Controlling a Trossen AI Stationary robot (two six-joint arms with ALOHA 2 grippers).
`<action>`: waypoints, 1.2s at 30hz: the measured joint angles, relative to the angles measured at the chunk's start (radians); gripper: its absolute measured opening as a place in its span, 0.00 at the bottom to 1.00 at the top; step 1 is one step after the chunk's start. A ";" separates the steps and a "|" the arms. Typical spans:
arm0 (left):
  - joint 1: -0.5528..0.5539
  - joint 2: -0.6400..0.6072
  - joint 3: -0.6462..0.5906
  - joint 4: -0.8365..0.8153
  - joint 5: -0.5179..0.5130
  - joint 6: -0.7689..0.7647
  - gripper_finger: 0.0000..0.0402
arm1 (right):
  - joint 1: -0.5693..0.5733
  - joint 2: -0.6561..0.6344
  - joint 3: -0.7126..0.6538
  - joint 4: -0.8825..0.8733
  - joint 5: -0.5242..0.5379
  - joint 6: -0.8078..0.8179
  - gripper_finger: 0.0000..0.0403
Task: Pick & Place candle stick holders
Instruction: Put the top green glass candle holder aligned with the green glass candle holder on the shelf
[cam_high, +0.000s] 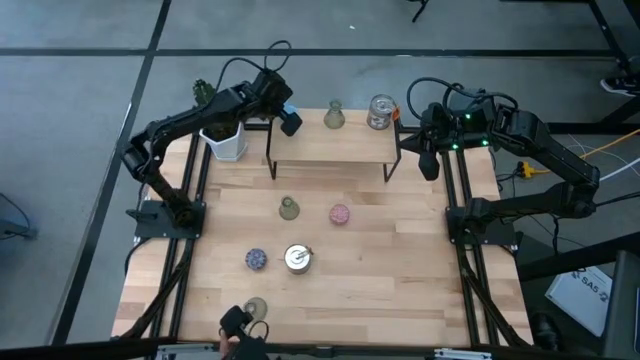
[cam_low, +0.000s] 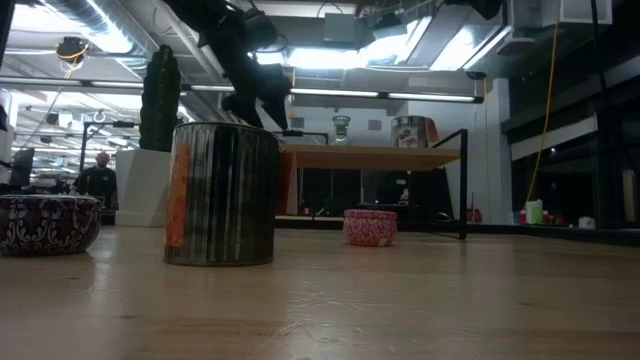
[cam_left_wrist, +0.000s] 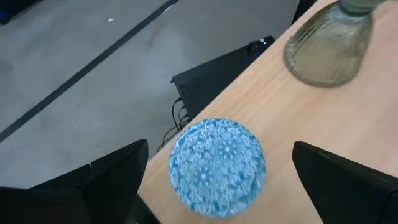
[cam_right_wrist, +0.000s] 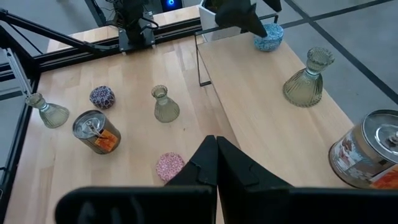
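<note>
A round blue candle stick holder (cam_left_wrist: 217, 167) stands on the raised wooden shelf (cam_high: 330, 145), at its left end close to the far edge. My left gripper (cam_left_wrist: 221, 146) hangs open just above it, one finger on either side, touching nothing. Also on the shelf stand an olive flared holder (cam_high: 334, 117) and a silvery cup (cam_high: 381, 112). On the table below stand an olive holder (cam_high: 288, 208), a pink one (cam_high: 340, 214), a dark speckled one (cam_high: 256, 259), a silvery cup (cam_high: 297, 258) and another olive one (cam_high: 256, 308). My right gripper (cam_high: 430, 160) waits shut, raised off the shelf's right end.
A white pot with a green cactus (cam_high: 225, 140) stands left of the shelf, under my left arm. The shelf rests on thin black legs (cam_high: 272, 160). Black frame rails (cam_high: 190, 250) run along both table sides. A person (cam_low: 100, 180) is in the room behind.
</note>
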 joint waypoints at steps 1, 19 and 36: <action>0.000 -0.010 0.000 -0.009 0.006 0.002 0.99 | 0.000 0.000 0.000 0.000 0.000 -0.004 0.00; -0.152 -0.146 0.000 -0.154 0.339 0.212 0.99 | 0.000 0.000 0.000 0.000 0.000 -0.017 0.00; -0.335 -0.146 0.000 -0.313 0.336 0.255 0.99 | 0.000 0.000 0.000 0.000 -0.014 -0.020 0.00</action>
